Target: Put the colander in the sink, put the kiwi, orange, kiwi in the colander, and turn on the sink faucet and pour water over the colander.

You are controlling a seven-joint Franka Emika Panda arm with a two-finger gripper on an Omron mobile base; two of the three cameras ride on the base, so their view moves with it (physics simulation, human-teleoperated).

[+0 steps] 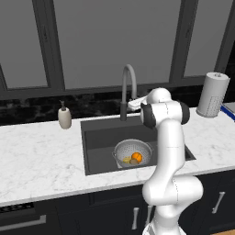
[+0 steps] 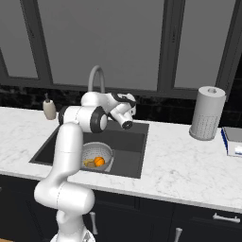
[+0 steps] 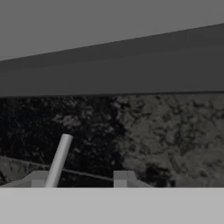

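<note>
The silver colander [image 1: 120,150] [image 2: 89,152] stands in the dark sink [image 1: 98,137] [image 2: 128,156]. Inside it lie the orange [image 1: 137,157] [image 2: 99,161] and a brown kiwi [image 1: 133,162]; whether another kiwi lies there I cannot tell. The grey arched sink faucet [image 1: 129,75] [image 2: 96,75] rises behind the basin. My arm reaches over the sink to the faucet's base. In the hand view my gripper [image 3: 82,179] faces the dark backsplash, its fingers apart. The thin grey faucet lever [image 3: 59,162] slants up between them, close against the left fingertip [image 3: 38,178].
A beige soap pump bottle [image 1: 64,117] [image 2: 48,108] stands left of the sink on the white marble counter [image 1: 41,156]. A paper towel roll [image 1: 213,94] [image 2: 207,113] and a blue-and-white box [image 2: 232,142] stand at the right. Dark windows run behind.
</note>
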